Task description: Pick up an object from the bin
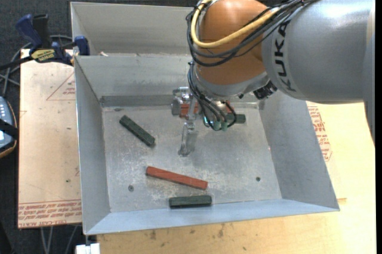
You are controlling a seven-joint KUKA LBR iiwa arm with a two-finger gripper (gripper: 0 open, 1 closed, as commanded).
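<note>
Toward the bin's [89,127] left wall a dark grey-green bar [137,130] lies slanted on the floor, well apart from everything else. Next, nearer the front edge, lies a flat red bar [177,177]; we judge it the likeliest pick, since it is nearest the gripper [185,148]. The gripper hangs low over bare floor mid-bin, just behind that bar's middle, and we cannot tell whether it is released or clenched. Close to the front edge lies a dark bar [190,201].

The risks, as we judge them:
- **Empty close:** coming straight down from here would meet only metal.
- **Poor grip:** the bars lie flat and thin, so they may be pushed along the floor or slip out.
- **Cramped reach:** the front bar sits close to the wall.
</note>
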